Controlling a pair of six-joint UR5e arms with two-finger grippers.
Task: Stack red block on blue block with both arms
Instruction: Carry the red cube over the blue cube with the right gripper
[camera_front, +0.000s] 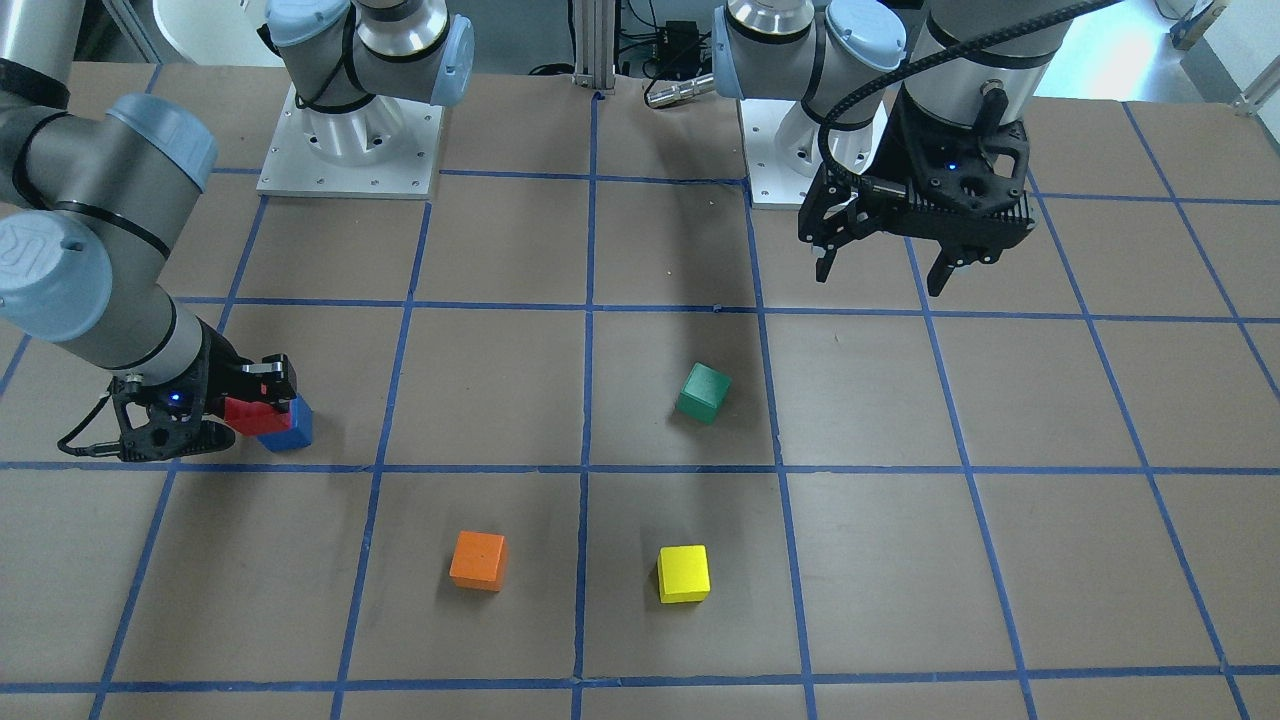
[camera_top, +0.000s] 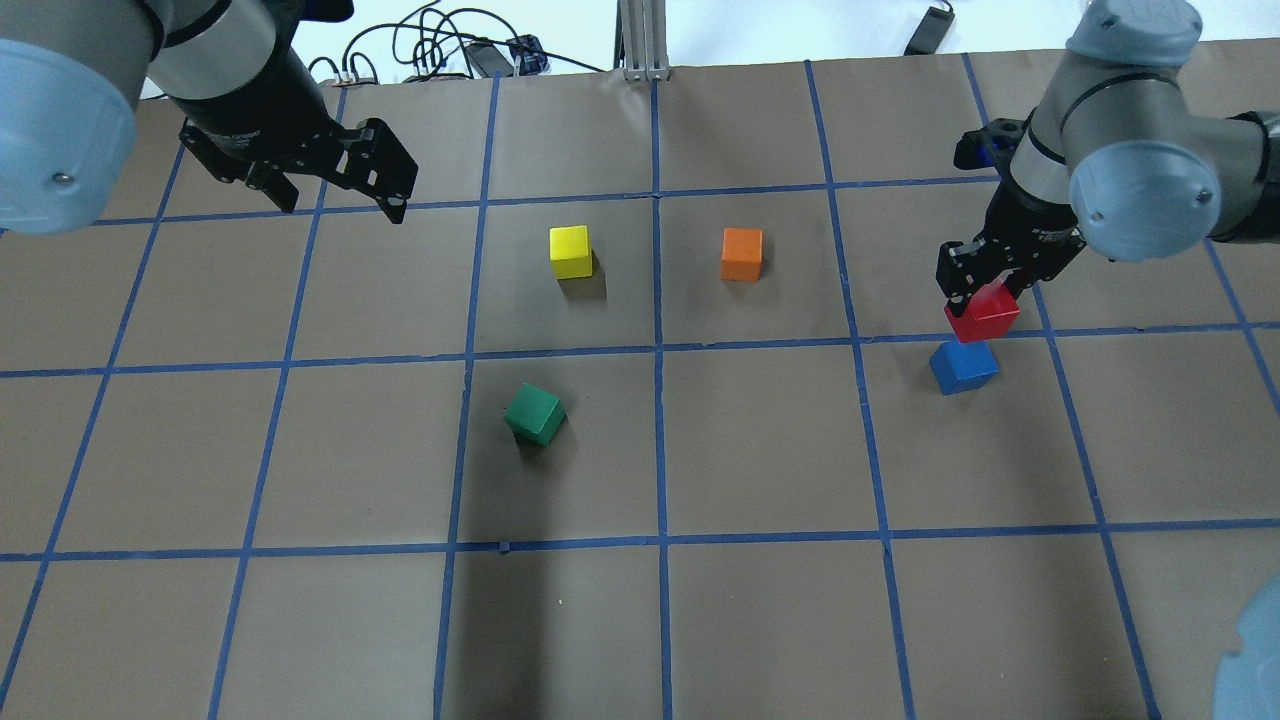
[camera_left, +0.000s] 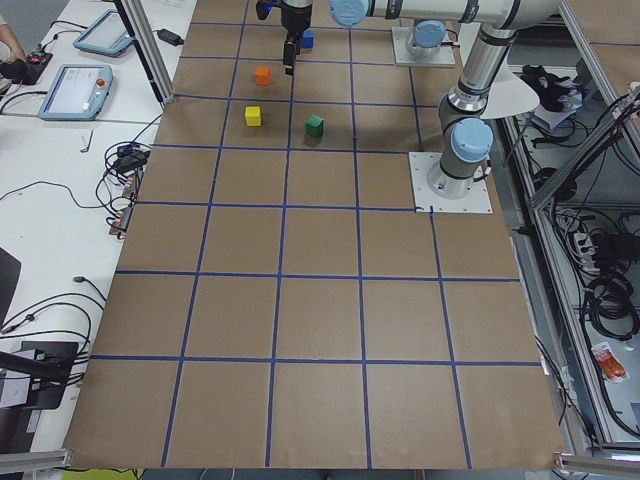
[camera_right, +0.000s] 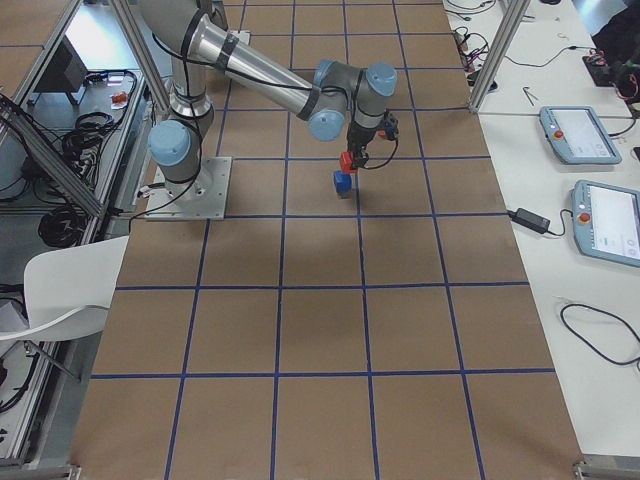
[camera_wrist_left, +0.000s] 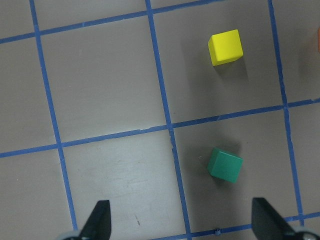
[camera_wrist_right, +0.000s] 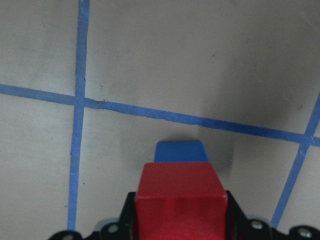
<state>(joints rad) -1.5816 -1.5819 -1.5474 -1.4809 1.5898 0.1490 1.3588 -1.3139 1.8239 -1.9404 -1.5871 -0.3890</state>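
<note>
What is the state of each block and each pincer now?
red block, gripped by right pincer, just above blue block
blue block, lying under red block, ungripped
right pincer, shut on red block
left pincer, open, empty
green block, lying free, turned askew
yellow block, lying free
orange block, lying free

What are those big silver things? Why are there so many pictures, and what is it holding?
Those are a robot's left arm and right arm. Each ends in a pincher called a gripper. All the pictures show one moment from different cameras: one across the table, one behind the robot, one at each end of the table, and one on each wrist. On the brown table lie a green block, a yellow block and an orange block. The right gripper pinches the red block just above the blue block. The left gripper is open and empty.
</note>
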